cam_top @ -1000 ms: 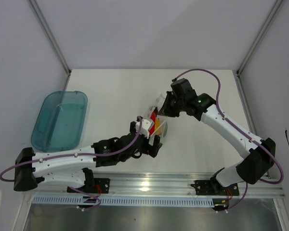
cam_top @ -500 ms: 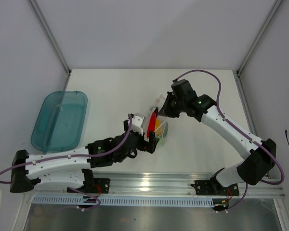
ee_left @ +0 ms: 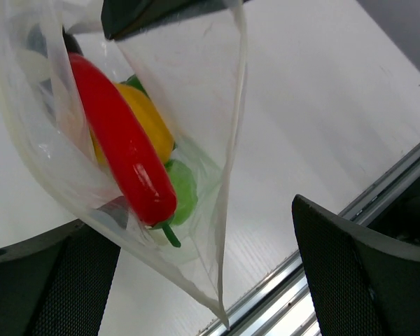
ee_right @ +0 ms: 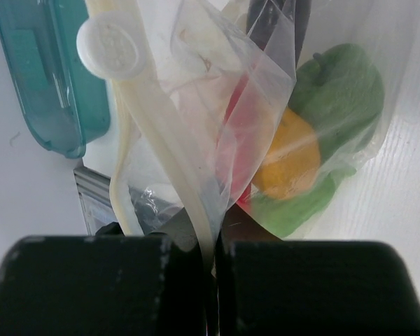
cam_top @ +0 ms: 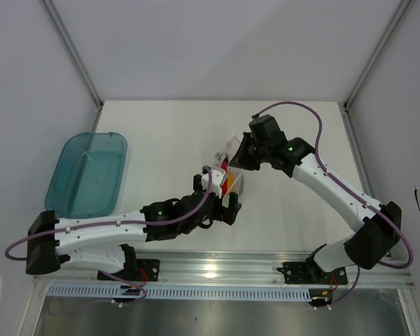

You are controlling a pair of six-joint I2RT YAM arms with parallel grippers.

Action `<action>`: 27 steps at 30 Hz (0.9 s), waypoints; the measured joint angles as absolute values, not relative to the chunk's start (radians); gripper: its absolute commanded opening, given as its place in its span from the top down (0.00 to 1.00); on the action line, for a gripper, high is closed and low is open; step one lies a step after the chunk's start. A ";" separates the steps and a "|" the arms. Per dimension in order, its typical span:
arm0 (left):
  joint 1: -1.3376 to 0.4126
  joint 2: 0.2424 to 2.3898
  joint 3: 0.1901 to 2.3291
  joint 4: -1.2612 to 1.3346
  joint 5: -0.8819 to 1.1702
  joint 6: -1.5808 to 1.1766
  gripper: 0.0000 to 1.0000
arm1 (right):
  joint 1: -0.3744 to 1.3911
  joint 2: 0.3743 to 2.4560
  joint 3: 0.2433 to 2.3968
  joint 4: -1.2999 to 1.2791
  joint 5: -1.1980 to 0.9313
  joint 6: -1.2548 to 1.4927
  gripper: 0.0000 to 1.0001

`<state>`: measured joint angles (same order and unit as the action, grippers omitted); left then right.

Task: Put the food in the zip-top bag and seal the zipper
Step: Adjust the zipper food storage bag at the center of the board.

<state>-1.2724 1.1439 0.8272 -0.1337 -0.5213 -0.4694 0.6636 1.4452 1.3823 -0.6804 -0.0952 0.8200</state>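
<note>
Where the zip-top bag [cam_top: 231, 180] is held up at the middle of the table [cam_top: 161, 133], a red chili [ee_left: 126, 157], yellow pepper [ee_left: 152, 122] and green vegetable [ee_left: 187, 192] show inside (other pieces unclear). The right gripper [ee_right: 213, 241] is pressed together on its mouth edge. The left gripper [ee_left: 210, 280] is spread wide at its open mouth. A teal tray [cam_top: 87, 175] lies well apart, leftward.

Open table [cam_top: 294, 210] right of bag [cam_top: 232, 183]; left tool [cam_top: 219, 201] and right tool [cam_top: 239, 155] flank bag; tray [cam_top: 84, 175] far left.
</note>
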 measured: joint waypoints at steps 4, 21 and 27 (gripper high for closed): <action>-1.272 1.179 0.877 -0.113 -0.531 -0.453 0.02 | 0.663 1.445 1.382 -0.678 -0.095 0.825 0.99; -1.273 1.246 0.916 -0.133 -0.575 -0.441 0.99 | 0.663 1.445 1.374 -0.673 -0.095 0.839 0.91; -1.253 1.205 0.897 -0.135 -0.521 -0.389 1.00 | 0.663 1.441 1.372 -0.674 -0.096 0.818 0.50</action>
